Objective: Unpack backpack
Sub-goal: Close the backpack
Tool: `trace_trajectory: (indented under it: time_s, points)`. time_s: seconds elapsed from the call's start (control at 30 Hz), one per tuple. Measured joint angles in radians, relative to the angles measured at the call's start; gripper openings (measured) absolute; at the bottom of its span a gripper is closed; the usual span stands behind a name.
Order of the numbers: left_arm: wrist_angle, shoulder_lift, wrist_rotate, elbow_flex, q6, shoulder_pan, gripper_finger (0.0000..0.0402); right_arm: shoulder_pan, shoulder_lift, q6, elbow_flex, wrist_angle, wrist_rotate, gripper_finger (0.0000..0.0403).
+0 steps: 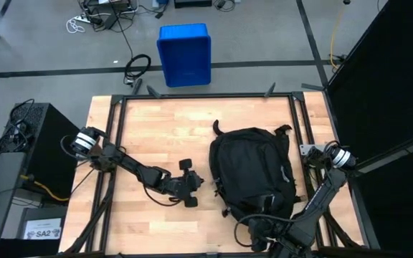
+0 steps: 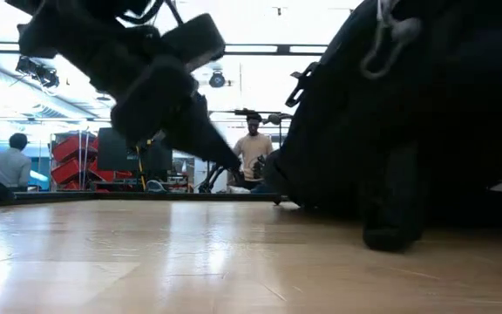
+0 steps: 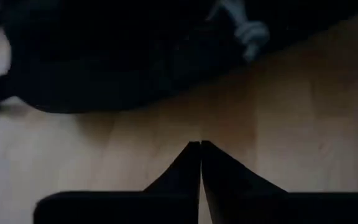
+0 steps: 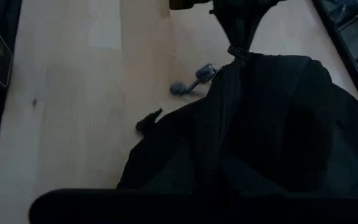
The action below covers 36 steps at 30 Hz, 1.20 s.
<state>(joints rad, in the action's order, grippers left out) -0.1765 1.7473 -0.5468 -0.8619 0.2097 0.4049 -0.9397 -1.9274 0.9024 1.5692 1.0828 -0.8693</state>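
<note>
Counter (image 1: pixel 156 122): light wood planks, dark metal frame round the edge. Backpack (image 1: pixel 253 172) lies flat on its right half, straps trailing toward the far edge.

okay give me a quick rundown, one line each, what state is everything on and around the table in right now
backpack: lying on the wooden table, no contents out on the wood.
grey zipper pull: hanging from the backpack's side.
left hand: shut, empty, tips together short of the backpack.
right hand: shut, at the backpack's near end; whether it grips fabric is unclear.
blue bin: on the floor beyond the table, empty.
</note>
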Motion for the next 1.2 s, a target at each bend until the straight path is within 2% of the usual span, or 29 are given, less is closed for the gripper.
trace_trajectory:
  time_s: [0.17,0.23,0.33,0.43,0.67,0.87,1.0,1.2]
  points:
    - [-0.241,-0.002,0.256,-0.001,-0.018,0.017,0.0000,0.043,0.000,-0.011,0.000,0.001,-0.010,0.0000]
    - [-0.306,-0.002,0.276,-0.001,-0.023,0.029,0.0000,0.064,0.000,-0.027,0.000,0.003,-0.013,0.0000]
    - [-0.327,-0.002,0.275,-0.002,-0.022,0.029,0.0003,0.093,0.000,-0.047,0.000,-0.003,-0.009,0.0000]
    - [-0.314,-0.002,0.271,-0.002,-0.054,0.028,0.0023,0.111,0.000,-0.074,0.000,-0.017,0.002,0.0000]
    - [-0.383,-0.002,0.264,-0.002,-0.132,0.034,0.0123,0.137,0.000,-0.123,0.000,-0.053,0.026,0.0000]
    - [-0.397,0.001,0.132,-0.002,-0.153,0.061,0.0196,0.157,0.000,-0.151,0.000,-0.068,0.028,0.0000]
    - [-0.450,0.031,0.115,-0.002,-0.104,0.061,0.0212,0.172,0.000,-0.187,0.000,-0.098,0.028,0.0000]
    - [-0.474,0.088,0.054,-0.013,-0.041,0.041,0.0213,0.189,0.000,-0.232,0.000,-0.138,0.036,0.0000]
